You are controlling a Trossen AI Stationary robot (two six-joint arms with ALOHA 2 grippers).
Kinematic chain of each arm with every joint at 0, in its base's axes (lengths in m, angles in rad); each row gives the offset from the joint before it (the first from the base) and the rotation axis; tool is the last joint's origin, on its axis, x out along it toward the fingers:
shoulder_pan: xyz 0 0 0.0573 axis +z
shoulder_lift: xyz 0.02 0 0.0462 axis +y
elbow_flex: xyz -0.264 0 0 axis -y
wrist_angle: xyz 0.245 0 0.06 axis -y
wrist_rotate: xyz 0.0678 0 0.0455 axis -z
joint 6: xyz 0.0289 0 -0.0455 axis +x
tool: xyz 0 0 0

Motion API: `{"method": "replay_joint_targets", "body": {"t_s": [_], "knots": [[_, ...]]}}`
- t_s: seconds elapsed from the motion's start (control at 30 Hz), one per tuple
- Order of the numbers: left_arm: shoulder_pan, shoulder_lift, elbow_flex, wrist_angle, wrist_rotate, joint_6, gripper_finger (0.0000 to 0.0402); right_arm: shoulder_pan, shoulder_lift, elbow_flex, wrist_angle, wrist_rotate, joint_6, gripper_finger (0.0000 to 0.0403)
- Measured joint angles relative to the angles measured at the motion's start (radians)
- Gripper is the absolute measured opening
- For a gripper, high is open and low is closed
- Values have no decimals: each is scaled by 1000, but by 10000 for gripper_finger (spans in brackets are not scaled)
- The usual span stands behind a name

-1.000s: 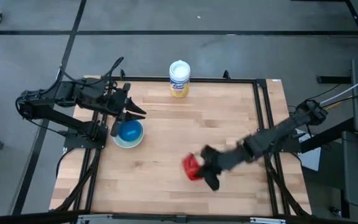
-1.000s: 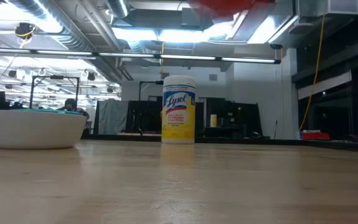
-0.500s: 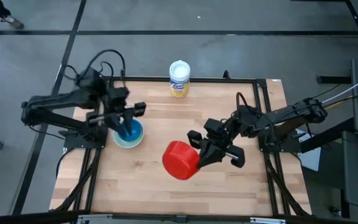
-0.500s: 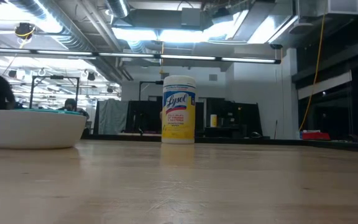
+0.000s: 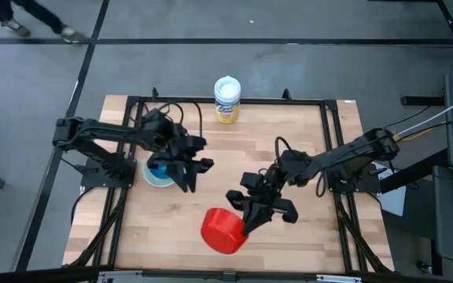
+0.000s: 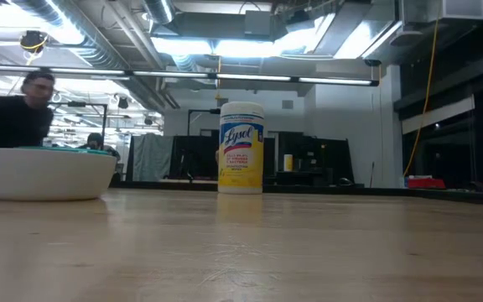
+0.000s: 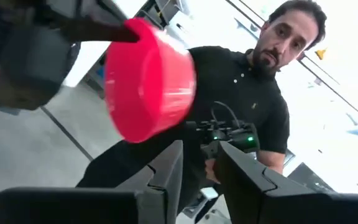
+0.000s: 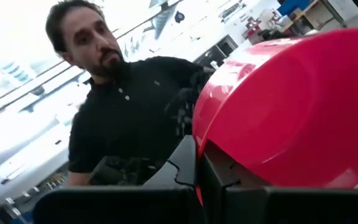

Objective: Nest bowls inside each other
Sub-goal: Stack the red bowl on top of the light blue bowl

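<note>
My right gripper [image 5: 246, 218] is shut on a red bowl [image 5: 221, 229] and holds it in the air over the table's near middle; the bowl also shows in the left wrist view [image 7: 149, 81] and the right wrist view [image 8: 291, 106]. A white bowl [image 6: 44, 172] stands on its base at the table's left with a blue bowl [image 5: 160, 169] nested in it; a teal rim [image 6: 74, 150] shows just above the white one. My left gripper [image 5: 195, 167] hovers right of that stack, open [image 7: 199, 177] and with nothing between its fingers. My right gripper pinches the red bowl's rim [image 8: 205, 140] between its two fingers, one finger inside the bowl and one outside. The fingers come about level from the table's right side. The bowl is lifted clear of the table and tipped on its side.
A yellow canister with a white lid [image 5: 227, 100] stands at the far edge's middle [image 6: 241, 148]. A person in a black shirt [image 7: 253, 118] shows beyond the table in both wrist views. A black frame [image 5: 333, 141] runs around the wooden tabletop.
My right gripper has lifted the red bowl higher, and the bowl has tipped onto its side. My left gripper has swung away from above the bowl stack toward the table's middle and has turned from pointing right to pointing at the near edge.
</note>
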Motion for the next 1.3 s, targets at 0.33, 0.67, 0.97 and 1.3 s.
{"method": "replay_joint_targets", "body": {"t_s": [0.33,0.67,0.97,1.3], "knots": [[-32,78,2,12,0,-21,119,-10,14,0,-19,-21,36,1],[-53,110,2,11,-25,5,121,-23,89,0,102,-63,109,1],[-69,109,2,12,-65,42,121,-36,94,0,155,-47,115,1],[-113,109,2,4,-75,51,120,-40,94,0,153,1,106,1]]}}
